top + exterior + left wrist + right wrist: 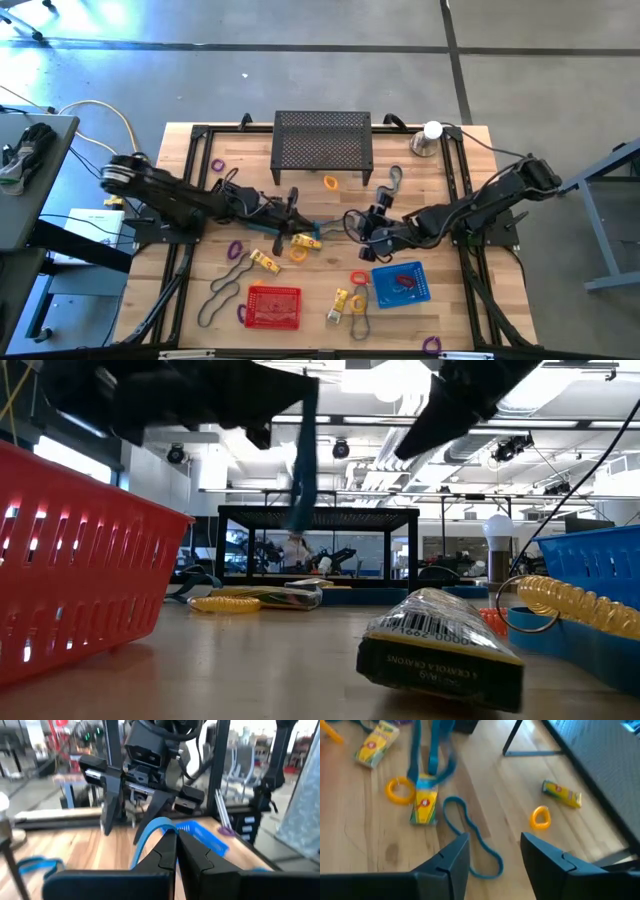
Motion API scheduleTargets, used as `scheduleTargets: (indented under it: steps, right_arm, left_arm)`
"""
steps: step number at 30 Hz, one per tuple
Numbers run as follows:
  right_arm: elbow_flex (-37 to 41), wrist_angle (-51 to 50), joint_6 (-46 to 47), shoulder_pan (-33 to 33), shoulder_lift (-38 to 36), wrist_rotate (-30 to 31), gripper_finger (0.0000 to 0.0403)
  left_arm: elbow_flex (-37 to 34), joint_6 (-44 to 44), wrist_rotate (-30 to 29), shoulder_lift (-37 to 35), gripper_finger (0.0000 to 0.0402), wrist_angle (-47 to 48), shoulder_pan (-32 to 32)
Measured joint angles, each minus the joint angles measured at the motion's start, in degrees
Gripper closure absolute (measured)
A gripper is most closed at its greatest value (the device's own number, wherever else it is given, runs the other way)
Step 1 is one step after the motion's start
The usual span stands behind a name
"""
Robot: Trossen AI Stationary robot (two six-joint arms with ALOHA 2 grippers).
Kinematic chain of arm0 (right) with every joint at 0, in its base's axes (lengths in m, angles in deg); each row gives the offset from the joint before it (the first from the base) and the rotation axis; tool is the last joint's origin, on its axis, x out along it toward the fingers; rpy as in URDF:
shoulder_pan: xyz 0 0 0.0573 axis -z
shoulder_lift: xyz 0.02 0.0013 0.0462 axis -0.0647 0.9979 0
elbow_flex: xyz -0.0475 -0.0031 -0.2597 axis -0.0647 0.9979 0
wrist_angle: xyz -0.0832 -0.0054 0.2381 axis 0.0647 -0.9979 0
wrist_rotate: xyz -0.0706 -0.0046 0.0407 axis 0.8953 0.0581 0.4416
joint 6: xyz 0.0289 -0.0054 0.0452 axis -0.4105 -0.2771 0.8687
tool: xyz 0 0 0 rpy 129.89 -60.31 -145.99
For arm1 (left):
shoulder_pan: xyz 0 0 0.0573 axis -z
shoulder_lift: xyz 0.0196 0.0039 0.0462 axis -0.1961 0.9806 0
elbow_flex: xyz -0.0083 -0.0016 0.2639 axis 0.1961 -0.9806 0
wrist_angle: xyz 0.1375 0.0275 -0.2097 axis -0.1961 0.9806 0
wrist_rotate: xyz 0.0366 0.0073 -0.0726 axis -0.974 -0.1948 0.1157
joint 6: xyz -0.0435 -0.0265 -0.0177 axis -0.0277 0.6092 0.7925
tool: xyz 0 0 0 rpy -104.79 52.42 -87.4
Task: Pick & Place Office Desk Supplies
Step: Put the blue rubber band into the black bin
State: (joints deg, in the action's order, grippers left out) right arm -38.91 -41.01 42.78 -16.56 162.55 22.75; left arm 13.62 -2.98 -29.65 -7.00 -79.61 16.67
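My left gripper [300,213] is at the table's middle, pointing level and shut on a teal band [150,827]. In the low view the teal band [303,455] hangs down from it. Facing it from the right, my right gripper [360,226] slants down, open with nothing between its fingers [492,852]. Below the right gripper a second teal band [470,837] lies flat on the wood. Beside that band are a yellow box [424,806] and an orange ring [400,790]. More yellow boxes, rings and dark loops lie scattered over the near half of the table. My left gripper pinches the teal band at the top of its loop [159,825] between its two shut fingers. The fingers come level from the table's left. The band arcs out past the fingertips and hangs slack below them [300,510]. Whether its lower end rests on the table, I cannot tell.
A red basket [272,306] and a blue basket [402,283] stand near the front edge. The black mesh stand [322,140] is at the back middle, with the silver cone with a white ball [427,138] to its right. Black frame rails run along both sides.
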Motion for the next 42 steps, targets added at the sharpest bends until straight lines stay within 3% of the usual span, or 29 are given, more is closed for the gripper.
scheduleTargets:
  steps: [3, 7, 15, 19, 26, 34, 38, 42]
  right_arm:
    - [1.2, 1.7, 0.2, 0.0, 0.0, 0.0, 0.025]
    - [2.4, 4.3, -0.3, 0.0, 0.0, 0.1, 0.0258]
    - [2.6, 4.7, -0.3, 0.1, 0.0, 0.1, 0.0263]
    - [2.6, 5.2, -0.3, 0.1, 0.0, 0.1, 0.0263]
    - [2.6, 5.6, -1.1, 0.1, 0.0, 0.1, 0.0263]
    - [2.6, 6.0, -2.4, 0.1, 0.0, -0.1, 0.0263]
    - [2.6, 6.4, -3.5, 0.3, 0.0, 0.0, 0.0263]
    - [2.6, 6.9, -4.1, 0.9, 0.0, 0.0, 0.0263]
  left_arm:
    - [0.0, 0.3, -0.4, -6.8, 0.0401, 11.6, 0.0]
    - [0.0, 1.7, -5.5, -15.8, 0.0401, 26.7, 0.4]
    - [0.0, 6.3, -29.8, -31.6, 0.0401, 52.6, 4.9]
    - [0.0, 6.9, -35.8, -37.2, 0.0401, 60.9, 7.2]
    - [0.0, 12.6, -37.5, -42.7, 0.0401, 67.2, 9.5]
    - [2.1, 24.1, -48.3, -46.7, 0.0401, 80.6, 11.2]
    - [5.5, 26.8, -48.9, -46.3, 0.0401, 84.8, 11.2]
    - [11.0, 30.5, -52.3, -43.2, 0.0401, 95.0, 11.1]
